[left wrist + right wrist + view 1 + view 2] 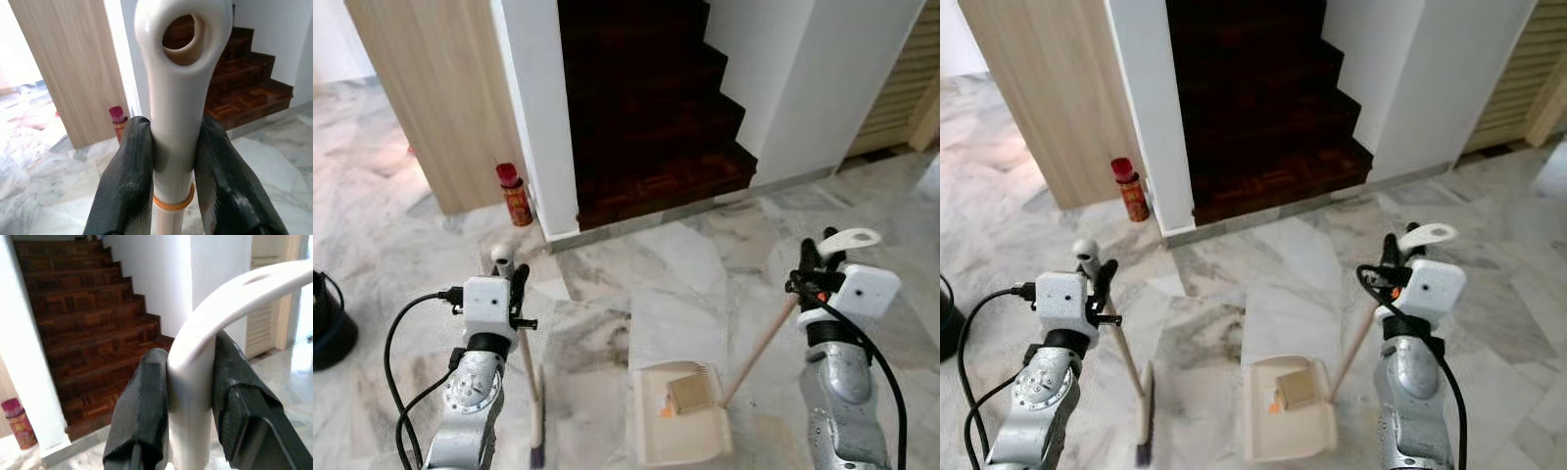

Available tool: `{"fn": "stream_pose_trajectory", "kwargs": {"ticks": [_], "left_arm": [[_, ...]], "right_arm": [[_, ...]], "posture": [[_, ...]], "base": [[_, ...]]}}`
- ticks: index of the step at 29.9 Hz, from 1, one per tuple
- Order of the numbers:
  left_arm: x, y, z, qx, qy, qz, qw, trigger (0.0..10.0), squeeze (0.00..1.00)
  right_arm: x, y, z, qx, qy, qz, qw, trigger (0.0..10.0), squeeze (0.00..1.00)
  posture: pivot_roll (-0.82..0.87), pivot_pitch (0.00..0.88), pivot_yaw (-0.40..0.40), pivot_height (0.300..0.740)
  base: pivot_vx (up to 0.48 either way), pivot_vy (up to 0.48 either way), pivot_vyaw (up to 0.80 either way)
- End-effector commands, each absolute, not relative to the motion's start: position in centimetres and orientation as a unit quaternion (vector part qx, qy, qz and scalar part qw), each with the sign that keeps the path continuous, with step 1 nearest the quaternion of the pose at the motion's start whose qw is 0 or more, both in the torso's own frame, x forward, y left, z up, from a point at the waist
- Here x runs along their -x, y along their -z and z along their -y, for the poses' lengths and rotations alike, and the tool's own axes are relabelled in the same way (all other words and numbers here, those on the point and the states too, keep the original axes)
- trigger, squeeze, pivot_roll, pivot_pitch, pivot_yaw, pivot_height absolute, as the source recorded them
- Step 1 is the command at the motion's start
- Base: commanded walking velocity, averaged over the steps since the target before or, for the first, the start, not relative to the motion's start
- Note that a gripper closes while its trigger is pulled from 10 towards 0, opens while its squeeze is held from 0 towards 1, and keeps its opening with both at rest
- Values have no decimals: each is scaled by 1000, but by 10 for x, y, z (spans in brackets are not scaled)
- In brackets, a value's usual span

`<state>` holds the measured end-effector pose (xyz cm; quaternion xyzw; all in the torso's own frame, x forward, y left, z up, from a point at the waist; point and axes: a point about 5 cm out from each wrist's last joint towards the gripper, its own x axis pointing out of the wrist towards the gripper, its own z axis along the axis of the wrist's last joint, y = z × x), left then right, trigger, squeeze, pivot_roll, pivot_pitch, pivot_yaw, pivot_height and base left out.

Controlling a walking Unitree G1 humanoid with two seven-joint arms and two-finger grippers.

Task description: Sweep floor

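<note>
My left gripper (510, 277) is shut on the cream top of a broom handle (173, 122); the wooden shaft runs down to the broom head (537, 431) on the marble floor. On the right, my right gripper (817, 257) is shut on the white hooked end of a dustpan handle (195, 382), whose wooden shaft (759, 351) slants down to the cream dustpan (651, 436). The dustpan rests on the floor between the arms. Inside it lie a tan block (689, 393) and a small orange scrap (665, 412).
A dark wooden staircase (651, 117) rises straight ahead between white walls. A red can (515, 194) stands by the wooden panel (440, 88) at the left. A black bucket (328, 328) sits at the far left edge. Louvred doors (901, 88) are at the right.
</note>
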<state>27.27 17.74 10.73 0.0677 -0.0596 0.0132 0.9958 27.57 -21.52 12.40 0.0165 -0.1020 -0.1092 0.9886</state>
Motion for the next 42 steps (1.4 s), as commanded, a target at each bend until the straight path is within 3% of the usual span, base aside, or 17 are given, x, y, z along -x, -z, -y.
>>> {"fn": "stream_pose_trajectory", "kwargs": {"ticks": [1, 42], "left_arm": [[-274, -113, -174, -64, -10, 73, 995, 10000, 0], [-264, -105, -171, -66, 9, 59, 996, 10000, 0]], "right_arm": [[-275, -135, 220, -16, 117, 125, 985, 10000, 0], [-268, -132, 215, -18, 108, 123, 986, 10000, 0]], "posture": [[-26, 0, 14, 740], [-28, 0, 16, 740]], "base": [[0, 390, 0], [0, 387, 0]]}}
